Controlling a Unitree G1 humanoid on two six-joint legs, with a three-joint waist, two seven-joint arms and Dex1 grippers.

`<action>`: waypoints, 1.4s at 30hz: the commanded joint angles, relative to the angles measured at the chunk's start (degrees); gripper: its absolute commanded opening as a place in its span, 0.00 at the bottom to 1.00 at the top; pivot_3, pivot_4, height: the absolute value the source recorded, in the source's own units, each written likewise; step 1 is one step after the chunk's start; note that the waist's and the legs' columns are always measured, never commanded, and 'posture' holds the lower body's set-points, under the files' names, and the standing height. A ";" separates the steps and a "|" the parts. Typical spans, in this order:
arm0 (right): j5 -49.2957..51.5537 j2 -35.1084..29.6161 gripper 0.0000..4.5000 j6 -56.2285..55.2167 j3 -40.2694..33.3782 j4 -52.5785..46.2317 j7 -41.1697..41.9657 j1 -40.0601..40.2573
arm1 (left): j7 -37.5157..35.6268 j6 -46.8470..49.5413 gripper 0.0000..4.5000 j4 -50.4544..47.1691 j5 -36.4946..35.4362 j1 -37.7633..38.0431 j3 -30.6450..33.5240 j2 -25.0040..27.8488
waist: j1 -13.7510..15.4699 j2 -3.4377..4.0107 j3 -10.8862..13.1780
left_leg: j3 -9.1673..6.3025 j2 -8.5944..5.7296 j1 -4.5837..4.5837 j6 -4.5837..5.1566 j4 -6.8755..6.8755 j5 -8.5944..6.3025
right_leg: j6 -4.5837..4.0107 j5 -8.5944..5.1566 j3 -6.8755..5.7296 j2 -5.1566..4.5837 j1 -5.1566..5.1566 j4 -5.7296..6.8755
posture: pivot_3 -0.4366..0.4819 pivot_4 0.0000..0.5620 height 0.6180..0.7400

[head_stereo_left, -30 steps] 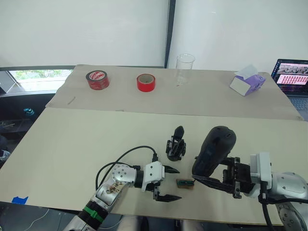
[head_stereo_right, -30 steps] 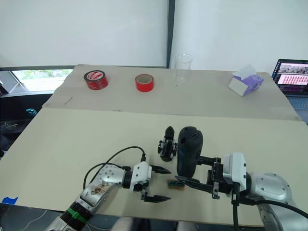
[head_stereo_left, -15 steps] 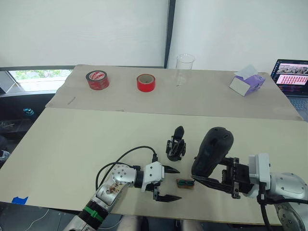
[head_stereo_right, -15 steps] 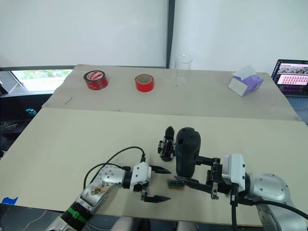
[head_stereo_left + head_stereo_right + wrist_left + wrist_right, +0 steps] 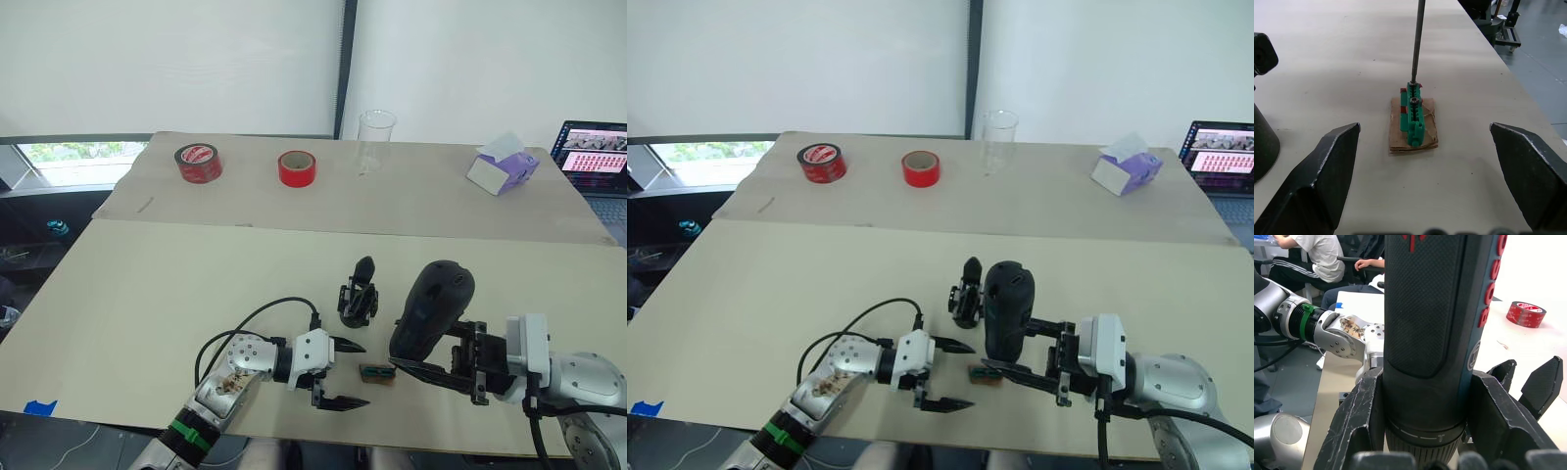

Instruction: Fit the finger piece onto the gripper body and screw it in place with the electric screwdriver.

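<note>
My right gripper point(image 5: 423, 354) is shut on the electric screwdriver point(image 5: 431, 308), a thick dark cylinder with red marks point(image 5: 1435, 308), held nearly upright. Its thin metal bit point(image 5: 1418, 39) comes down onto a small green-and-brown block point(image 5: 1414, 120) on the table. My left gripper point(image 5: 361, 375) is open, with its fingers on either side of that block and not touching it. The gripper body point(image 5: 358, 294), black and blocky with one pointed finger sticking up, stands just behind the block and left of the screwdriver. The finger piece is on the gripper body.
Two red tape rolls point(image 5: 199, 163) point(image 5: 297, 167), a clear beaker point(image 5: 376, 140) and a purple-white box point(image 5: 504, 164) stand at the back of the table. A laptop point(image 5: 593, 157) is at the far right. People sit beyond the table point(image 5: 1312, 254).
My right gripper has shifted slightly left with the screwdriver. The left gripper, the block and the gripper body have stayed put.
</note>
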 commanded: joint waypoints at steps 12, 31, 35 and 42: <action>2.79 -1.03 0.43 -0.22 -1.66 -2.48 -0.72 0.25 | -1.99 -0.65 1.00 0.61 -0.41 0.35 0.03 1.53 | -0.12 -0.01 0.01 | 0.01 0.01 -0.03 0.01 -0.04 0.01 | -0.02 0.01 0.01 0.01 0.01 0.00 | 0.48 0.27 1.00; 8.34 -4.48 0.43 2.66 -5.61 -7.09 -4.68 -0.33 | -5.37 -5.17 1.00 0.14 -6.94 0.90 5.55 2.90 | -0.13 -0.13 0.12 | 0.01 0.01 -0.17 0.04 -0.07 0.02 | -0.11 0.06 0.00 0.02 -0.03 -0.01 | 0.48 0.27 1.00; 9.75 -5.08 0.43 3.50 -6.96 -8.19 -5.74 -0.17 | -6.24 -3.26 1.00 -3.30 -10.78 1.21 7.96 4.18 | -0.05 -0.19 0.19 | 0.01 0.00 -0.25 0.11 -0.06 0.07 | -0.16 0.09 0.00 0.02 -0.11 -0.01 | 0.48 0.27 1.00; 15.33 -4.89 0.43 6.59 -9.76 -9.58 -11.80 -2.45 | -9.59 1.83 1.00 -9.90 -20.47 2.24 13.69 7.95 | -0.14 -0.31 0.32 | 0.01 0.00 -0.29 0.10 -0.06 0.07 | -0.18 0.11 -0.01 0.00 -0.14 -0.01 | 0.48 0.27 1.00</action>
